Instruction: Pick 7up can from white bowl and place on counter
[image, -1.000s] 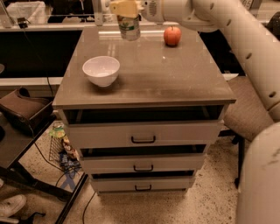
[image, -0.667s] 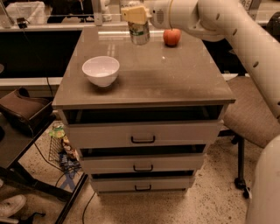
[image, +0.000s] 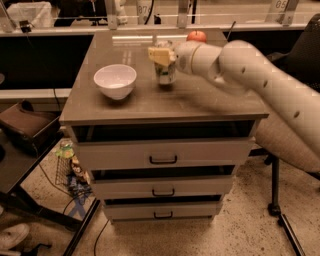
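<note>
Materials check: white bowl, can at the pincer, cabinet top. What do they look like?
Small round white bowl: glossy highlights, likely glazed ceramic, possibly plastic. Green-and-white drink can, under the pincer mid-counter: probably thin printed metal, judging by its shape. Grey-brown counter top: smooth, laminate-like, mirrors the light.

Gripper (image: 163, 55) around 7up can (image: 165, 75) on counter (image: 200, 102)

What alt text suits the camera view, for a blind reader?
The gripper is at the top of an upright 7up can in the middle of the counter, right of an empty white bowl. A red apple sits at the far edge.
</note>
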